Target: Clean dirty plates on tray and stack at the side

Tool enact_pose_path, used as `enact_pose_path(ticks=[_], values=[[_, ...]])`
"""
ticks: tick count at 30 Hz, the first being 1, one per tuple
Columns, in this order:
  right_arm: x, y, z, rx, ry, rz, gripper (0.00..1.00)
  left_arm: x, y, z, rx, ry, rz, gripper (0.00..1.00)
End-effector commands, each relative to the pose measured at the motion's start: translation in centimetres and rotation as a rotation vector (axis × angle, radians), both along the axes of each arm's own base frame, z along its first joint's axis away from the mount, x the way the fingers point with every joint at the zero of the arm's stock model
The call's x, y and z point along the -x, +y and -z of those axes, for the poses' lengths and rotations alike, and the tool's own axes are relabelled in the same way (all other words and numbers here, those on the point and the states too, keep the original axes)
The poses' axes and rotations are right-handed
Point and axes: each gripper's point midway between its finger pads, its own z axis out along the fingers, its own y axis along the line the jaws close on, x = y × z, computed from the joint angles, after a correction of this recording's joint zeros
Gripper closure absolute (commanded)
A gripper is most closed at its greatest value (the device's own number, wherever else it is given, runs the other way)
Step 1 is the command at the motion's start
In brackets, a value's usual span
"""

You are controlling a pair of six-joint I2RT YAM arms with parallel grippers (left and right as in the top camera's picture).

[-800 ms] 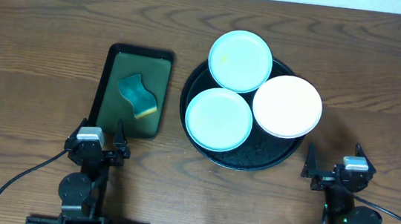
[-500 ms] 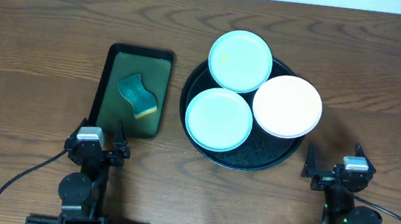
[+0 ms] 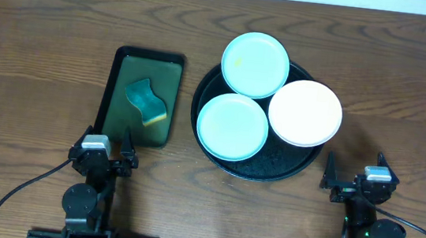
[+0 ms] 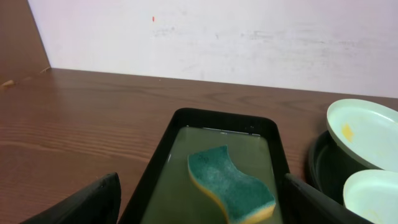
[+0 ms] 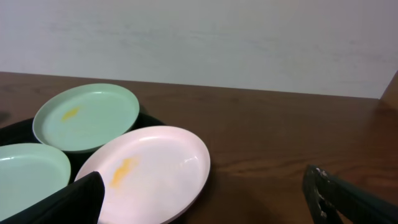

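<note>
Three plates lie on the round black tray (image 3: 251,168): a mint-blue one (image 3: 255,64) at the back with a yellow smear, a mint-blue one (image 3: 232,126) at the front left, and a white one (image 3: 305,113) at the right with a yellow smear (image 5: 122,170). My left gripper (image 3: 104,153) is open and empty near the table's front edge, in front of the green tray. My right gripper (image 3: 354,176) is open and empty at the front right, just short of the black tray. In the right wrist view the white plate (image 5: 155,174) lies between my fingers' line of sight.
A rectangular dark green tray (image 3: 113,93) left of the black tray holds a green-and-yellow sponge (image 3: 146,101), also seen in the left wrist view (image 4: 230,183). Bare wood tabletop (image 3: 37,61) spreads to the left and to the right (image 3: 405,100).
</note>
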Motion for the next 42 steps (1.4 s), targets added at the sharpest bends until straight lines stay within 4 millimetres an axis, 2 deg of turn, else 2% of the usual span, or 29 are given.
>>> enact_pose_path(ticks=[1,25,26,28,31,33,37,40,42], values=[[0.0,-0.4,0.1,0.013,0.001,0.015,0.01,0.1,-0.2,1.4,-0.009,0.048,0.014,0.19],[0.0,-0.4,0.1,0.013,0.001,0.015,0.01,0.1,-0.2,1.3,-0.009,0.047,0.014,0.19],[0.0,-0.4,0.1,0.013,0.001,0.015,0.01,0.0,-0.3,0.7,0.001,0.021,0.018,0.19],[0.0,-0.4,0.1,0.013,0.001,0.015,0.01,-0.1,-2.0,-0.6,0.115,-0.034,0.108,0.19],[0.0,-0.4,0.1,0.013,0.001,0.015,0.01,0.7,-6.3,-3.2,0.339,-0.095,0.361,0.19],[0.0,-0.4,0.1,0.013,0.001,0.015,0.01,1.5,-7.9,-5.3,0.428,-0.142,0.466,0.19],[0.0,-0.4,0.1,0.013,0.001,0.015,0.01,2.2,-7.4,-9.5,0.393,-0.328,0.479,0.19],[0.0,-0.4,0.1,0.013,0.001,0.015,0.01,3.9,-7.5,-13.4,0.34,-0.499,0.514,0.19],[0.0,-0.4,0.1,0.013,0.001,0.015,0.01,4.3,-6.9,-15.0,0.335,-0.553,0.486,0.19]])
